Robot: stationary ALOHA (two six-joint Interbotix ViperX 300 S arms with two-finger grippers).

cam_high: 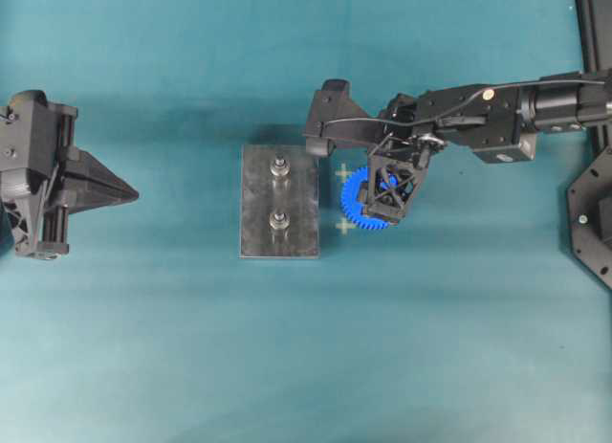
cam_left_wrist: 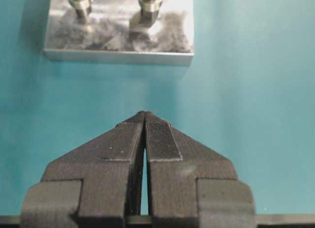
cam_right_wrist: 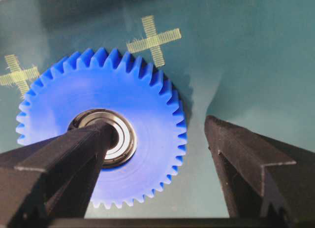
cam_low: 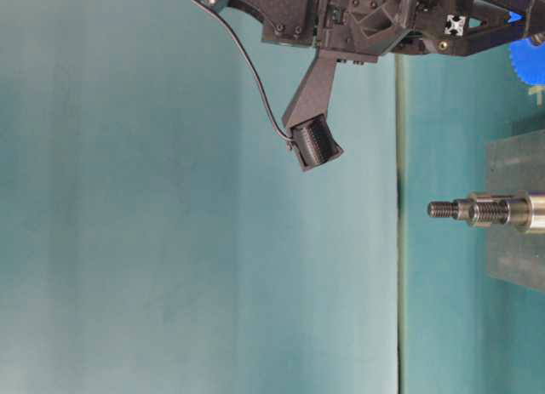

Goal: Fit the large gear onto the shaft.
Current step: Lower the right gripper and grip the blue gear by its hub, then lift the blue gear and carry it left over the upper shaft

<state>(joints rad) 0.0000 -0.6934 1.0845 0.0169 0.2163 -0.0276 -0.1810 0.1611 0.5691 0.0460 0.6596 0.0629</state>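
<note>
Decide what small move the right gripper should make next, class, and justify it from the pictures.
Probably lower and close. The right gripper is open above the large gear, which lies flat on the mat beside the plate. One finger sits over the bearing hole, the other beyond the rim, so they straddle one side; nothing is gripped yet.
</note>
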